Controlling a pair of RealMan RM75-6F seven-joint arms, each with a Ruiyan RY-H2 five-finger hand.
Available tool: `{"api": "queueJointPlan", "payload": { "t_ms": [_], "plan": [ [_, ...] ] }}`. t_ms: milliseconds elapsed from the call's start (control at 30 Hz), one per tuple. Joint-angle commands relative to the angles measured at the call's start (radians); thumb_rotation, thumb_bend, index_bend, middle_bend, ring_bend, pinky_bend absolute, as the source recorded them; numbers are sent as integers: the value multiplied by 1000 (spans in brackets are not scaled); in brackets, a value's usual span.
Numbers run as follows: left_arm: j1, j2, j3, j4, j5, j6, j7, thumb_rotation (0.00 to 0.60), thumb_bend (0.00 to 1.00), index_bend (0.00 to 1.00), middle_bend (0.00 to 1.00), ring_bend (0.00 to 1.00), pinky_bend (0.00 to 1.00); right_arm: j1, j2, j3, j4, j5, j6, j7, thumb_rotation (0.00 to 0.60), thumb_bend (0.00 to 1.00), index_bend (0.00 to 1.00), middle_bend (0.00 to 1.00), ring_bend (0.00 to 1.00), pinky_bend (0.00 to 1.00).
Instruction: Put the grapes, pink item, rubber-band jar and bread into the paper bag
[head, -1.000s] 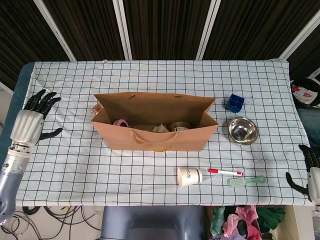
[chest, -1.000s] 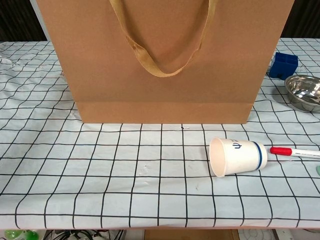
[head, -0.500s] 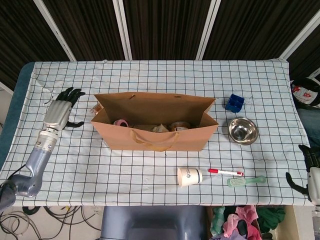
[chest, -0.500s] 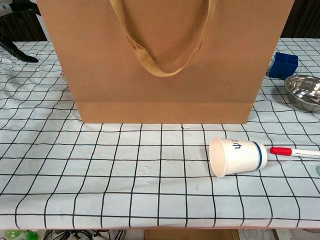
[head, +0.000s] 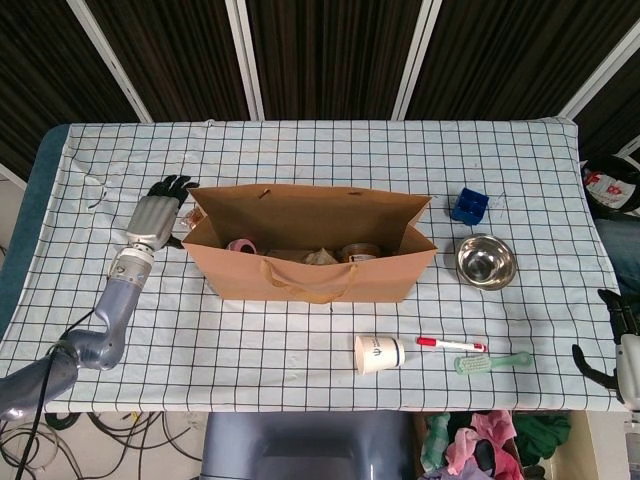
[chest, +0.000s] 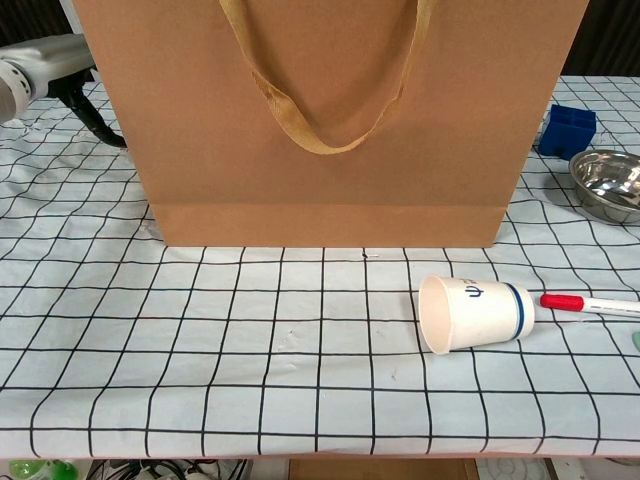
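Observation:
The brown paper bag (head: 310, 280) stands open at the middle of the table and fills the chest view (chest: 330, 120). Inside it I see a pink item (head: 240, 245), a pale crinkled packet (head: 320, 257) and a round jar (head: 360, 250). My left hand (head: 155, 215) is right at the bag's left end with its fingers stretched out and nothing in them; the chest view shows it too (chest: 40, 75). A small brownish item (head: 188, 217) lies between that hand and the bag, mostly hidden. My right hand (head: 620, 340) rests at the table's right front edge, holding nothing.
Right of the bag are a blue block (head: 468, 206) and a steel bowl (head: 487, 262). In front of the bag lie a tipped paper cup (head: 379, 353), a red-capped marker (head: 450, 344) and a green hairbrush (head: 492, 361). The checkered cloth (head: 300, 150) covers the table.
My left hand has swept right from the table's left edge to the bag's left end. The right hand and the bag have not moved.

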Motion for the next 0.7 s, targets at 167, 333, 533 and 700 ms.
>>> {"api": "queueJointPlan", "payload": {
  "t_ms": [167, 333, 533, 700],
  "plan": [
    [-39, -55, 5, 81, -22, -68, 8, 600, 39, 110, 13, 0, 62, 0, 0, -1, -2, 2, -3, 1, 600, 305, 106, 87, 191, 330],
    [-56, -102, -2, 150, -45, -94, 4, 600, 39, 57, 0, 0, 62, 0, 0, -1, -3, 2, -3, 2, 600, 304, 106, 87, 191, 330],
    [-85, -168, -17, 245, -69, -118, 12, 600, 39, 45, 0, 0, 65, 0, 0, -2, -4, 2, -5, 4, 600, 305, 106, 87, 191, 330],
    [-115, -223, -28, 328, -95, -175, 10, 600, 39, 44, 0, 0, 67, 1, 0, -1, -2, 4, -7, 5, 600, 305, 106, 87, 191, 330]
  ]
}}
